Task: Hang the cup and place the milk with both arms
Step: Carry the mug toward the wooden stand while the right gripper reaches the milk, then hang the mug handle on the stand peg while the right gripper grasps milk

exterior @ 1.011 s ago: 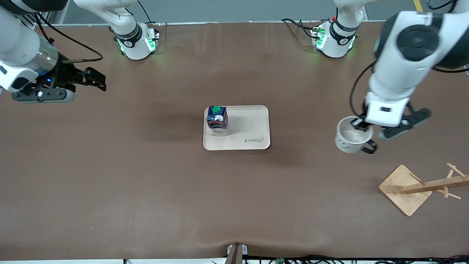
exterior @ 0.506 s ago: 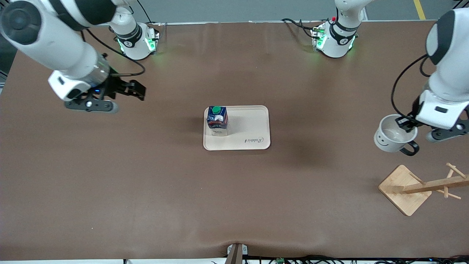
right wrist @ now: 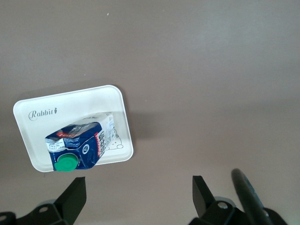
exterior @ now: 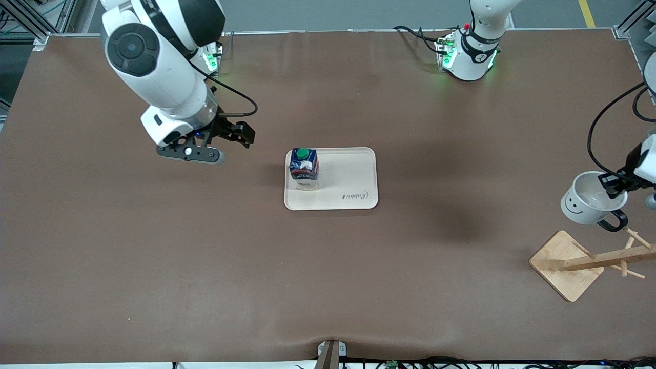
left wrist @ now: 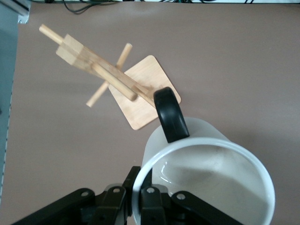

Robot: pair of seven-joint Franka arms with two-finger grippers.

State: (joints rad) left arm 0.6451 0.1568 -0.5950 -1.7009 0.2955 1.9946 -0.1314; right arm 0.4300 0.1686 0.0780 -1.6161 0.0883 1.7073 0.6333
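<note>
The white cup (exterior: 587,205) with a smiley face hangs in the air beside the wooden rack (exterior: 568,264), at the left arm's end of the table. My left gripper (exterior: 613,187) is shut on its rim, one finger inside and one outside. In the left wrist view the left gripper (left wrist: 140,197) pinches the cup (left wrist: 206,187), whose black handle (left wrist: 169,115) points toward the rack (left wrist: 140,96). The milk (exterior: 304,168) stands upright on the beige tray (exterior: 353,179). My right gripper (exterior: 241,134) is open over bare table beside the tray. The right wrist view shows the milk (right wrist: 82,145) ahead of the right gripper (right wrist: 138,197).
The rack's post (exterior: 610,258) stands upright with short pegs sticking out, near the table's edge. The tray (right wrist: 70,105) has free room beside the carton. Both arm bases stand along the table edge farthest from the front camera.
The left gripper has carried the cup toward the left arm's end of the table, closer to the rack. The right arm has swung in from its end toward the tray, still open.
</note>
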